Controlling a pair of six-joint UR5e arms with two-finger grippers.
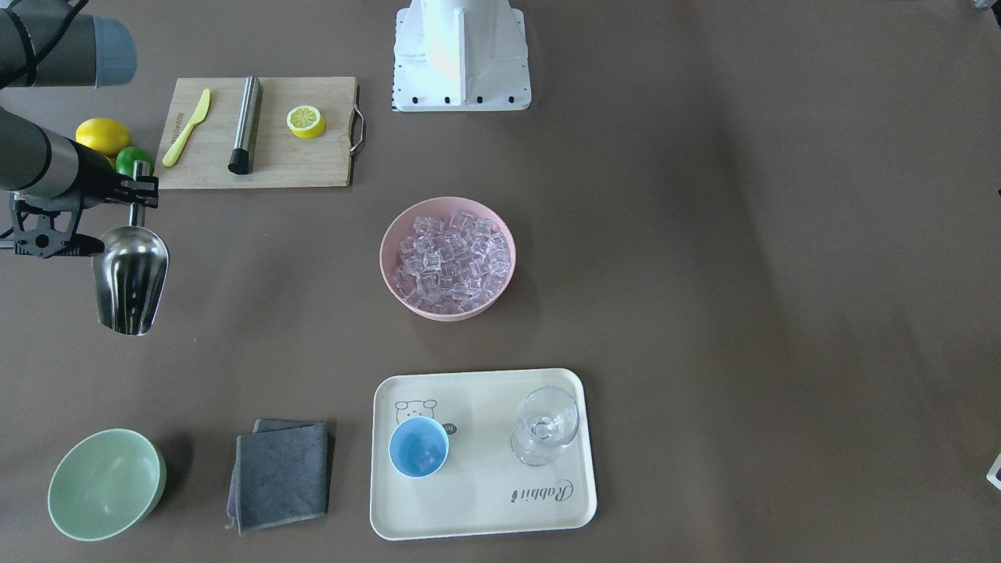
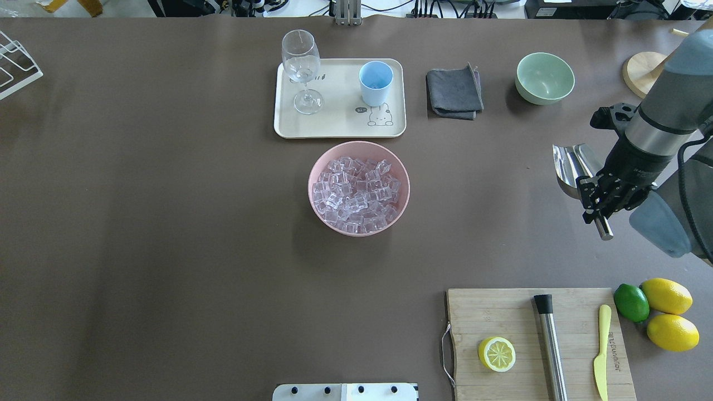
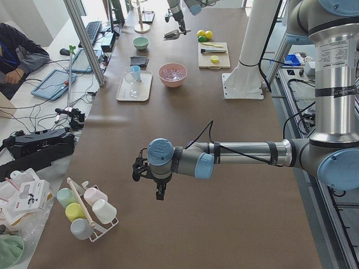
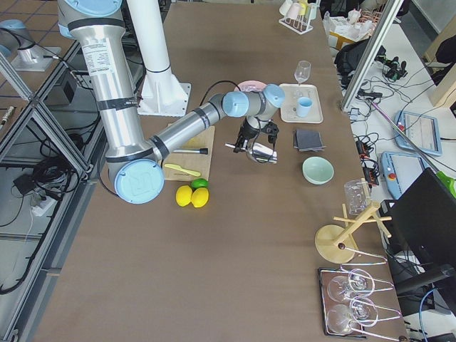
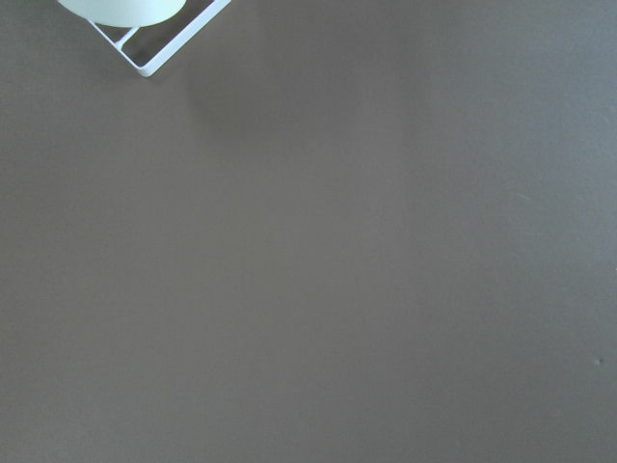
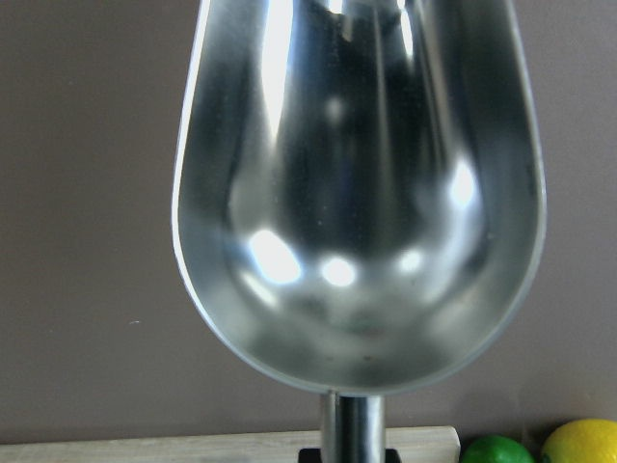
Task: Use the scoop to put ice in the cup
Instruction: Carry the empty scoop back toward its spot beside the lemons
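Front-facing view: the right arm runs off the frame's edge. The right gripper (image 1: 137,190) pinches the short round handle of the scoop (image 1: 131,277), and the polished trough opens away from the robot. Well apart from that gripper, toward the middle, lies the ice (image 1: 450,262), glassy cubes heaped in a matt pink bowl (image 1: 389,249). Farther still from the gripper, past the bowl, the light-blue cup (image 1: 418,446) stands on a cream tray (image 1: 485,508). A pale glint in its bottom is too small to make out.

Overhead view: the wrist hides part of the fingers, and the handle's end juts out behind them.

Exterior left: the left gripper (image 3: 160,193) hangs low over the brown table (image 3: 235,224), far from the ice. I cannot tell whether its fingers are spread or closed.

Exterior right: the scoop is held above the table, small and blurred.

Left wrist: matt brown surface, with a white wire rack (image 5: 145,60) cut off at the top.

Right wrist: smooth mirror steel fills the frame, with the mouth cropped. Behind the gripper a wooden board (image 6: 193,448), a lime (image 6: 496,450) and a lemon (image 6: 583,442) are cut off.
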